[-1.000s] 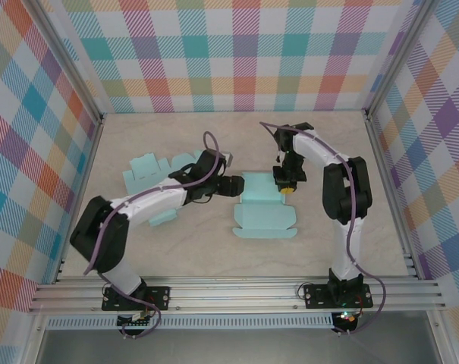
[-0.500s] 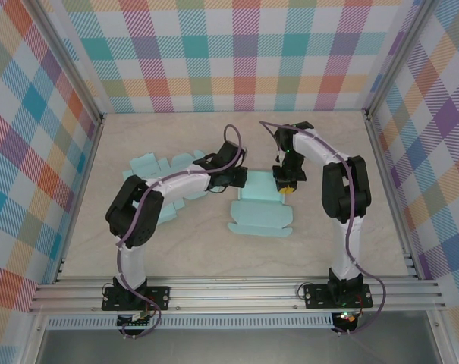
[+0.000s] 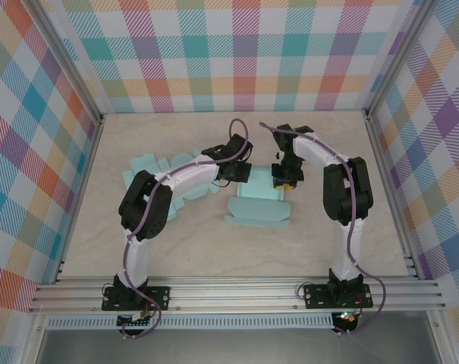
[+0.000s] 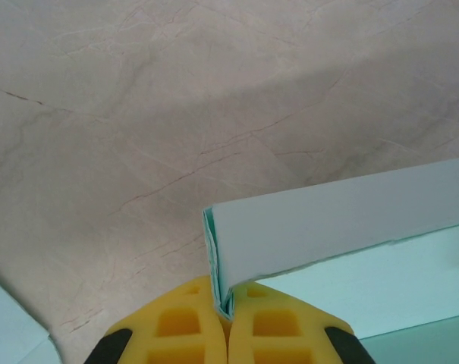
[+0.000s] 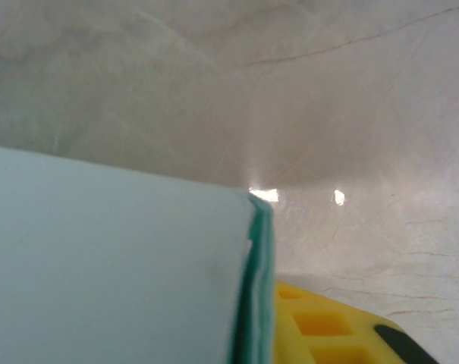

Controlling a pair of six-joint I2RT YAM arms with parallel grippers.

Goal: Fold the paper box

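Note:
A light teal paper box [image 3: 258, 205], partly folded, lies mid-table between both arms. My left gripper [image 3: 240, 174] is shut on the box's far left corner; in the left wrist view the yellow fingers [image 4: 187, 330] pinch a doubled wall of the paper box [image 4: 328, 220] that stands upright. My right gripper [image 3: 284, 180] is closing on the far right corner. In the right wrist view the folded wall of the paper box [image 5: 123, 258] fills the left side, pressed against a yellow finger [image 5: 328, 326]; the other finger is hidden behind the paper.
More flat teal box blanks [image 3: 149, 171] lie on the left part of the beige table [image 3: 214, 243], under the left arm. Plaid walls enclose the back and both sides, and an aluminium rail [image 3: 237, 292] runs along the near edge.
The left gripper has swung toward the back along the box's left side to its far left corner. The box has shifted slightly left and back. The right gripper has barely moved.

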